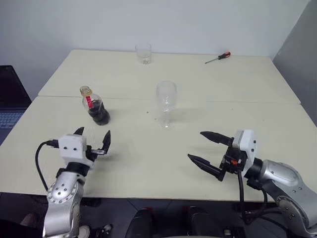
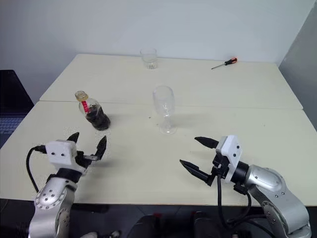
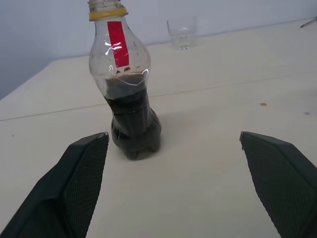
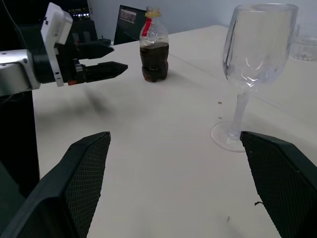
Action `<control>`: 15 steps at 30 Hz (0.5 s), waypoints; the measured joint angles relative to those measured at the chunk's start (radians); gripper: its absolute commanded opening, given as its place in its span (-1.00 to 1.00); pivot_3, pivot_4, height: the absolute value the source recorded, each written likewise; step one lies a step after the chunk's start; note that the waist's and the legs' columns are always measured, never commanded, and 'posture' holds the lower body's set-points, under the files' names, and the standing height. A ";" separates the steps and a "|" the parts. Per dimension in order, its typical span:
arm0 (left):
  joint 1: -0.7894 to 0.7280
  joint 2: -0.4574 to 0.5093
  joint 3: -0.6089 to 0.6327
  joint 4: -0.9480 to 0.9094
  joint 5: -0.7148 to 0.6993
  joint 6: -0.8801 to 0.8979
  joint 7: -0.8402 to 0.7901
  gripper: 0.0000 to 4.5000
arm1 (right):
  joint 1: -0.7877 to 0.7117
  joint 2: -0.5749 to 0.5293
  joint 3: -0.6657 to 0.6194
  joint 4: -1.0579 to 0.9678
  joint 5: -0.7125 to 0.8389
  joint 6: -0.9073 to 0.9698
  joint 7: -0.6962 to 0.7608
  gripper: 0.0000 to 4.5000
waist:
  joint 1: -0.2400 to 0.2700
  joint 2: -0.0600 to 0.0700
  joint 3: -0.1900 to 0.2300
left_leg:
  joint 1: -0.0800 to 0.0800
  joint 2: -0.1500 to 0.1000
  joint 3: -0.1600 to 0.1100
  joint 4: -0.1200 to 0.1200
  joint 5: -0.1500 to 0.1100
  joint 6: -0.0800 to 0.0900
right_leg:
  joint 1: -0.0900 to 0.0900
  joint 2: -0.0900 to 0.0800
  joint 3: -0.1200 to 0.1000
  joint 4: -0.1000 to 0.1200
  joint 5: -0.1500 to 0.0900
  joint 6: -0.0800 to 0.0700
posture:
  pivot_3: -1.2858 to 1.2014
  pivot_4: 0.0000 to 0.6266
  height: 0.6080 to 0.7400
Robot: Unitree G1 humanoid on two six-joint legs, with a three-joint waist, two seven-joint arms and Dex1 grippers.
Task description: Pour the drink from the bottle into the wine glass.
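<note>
- Right gripper (image 1: 207, 151): nearest the table's front edge, on the near right of the wine glass. Forearm comes in from the right; fingers lie about level and point left across the table. Jaws wide apart, nothing between them.
- Left gripper (image 1: 93, 139): near left of the wine glass, just in front of the bottle. Wrist raised above the table (image 1: 148, 163), fingers point forward, roughly level. Jaws spread wide, holding nothing; the bottle stands beyond the fingertips, not touched.
- Bottle (image 1: 96, 106): upright on the table, left of the wine glass and slightly nearer than its bowl. Yellow ring at the neck, red label strip below it.
- Drink (image 3: 131, 116): dark liquid fills the lower part of the bottle; upper bulb is clear.
- Wine glass (image 1: 166, 104): upright near the table's centre, foot flat on the surface, bowl empty. Apart from both grippers.
- Tumbler (image 1: 143, 53): clear, short, well behind the wine glass near the far edge.
- Screwdriver (image 1: 218, 58): red-handled, lies far behind and to the right of the wine glass.
</note>
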 measured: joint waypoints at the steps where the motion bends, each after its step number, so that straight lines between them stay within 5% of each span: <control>1: -0.026 -0.002 -0.012 0.021 0.011 -0.001 0.005 1.00 | 0.000 0.000 0.003 -0.003 0.000 0.004 -0.011 0.99 | 0.000 0.000 0.000 | 0.000 0.000 0.000 0.000 0.000 0.000 | 0.000 0.000 0.000 0.000 0.000 0.000 | 0.03 -0.52 1.00; 15: -0.214 -0.018 -0.034 0.185 0.038 -0.044 0.063 1.00 | -0.052 -0.001 0.023 -0.030 0.050 0.060 -0.081 0.99 | -0.001 0.000 0.000 | 0.000 -0.001 0.000 0.001 0.000 0.000 | 0.000 0.000 0.000 0.000 0.001 0.001 | 0.03 -0.52 1.00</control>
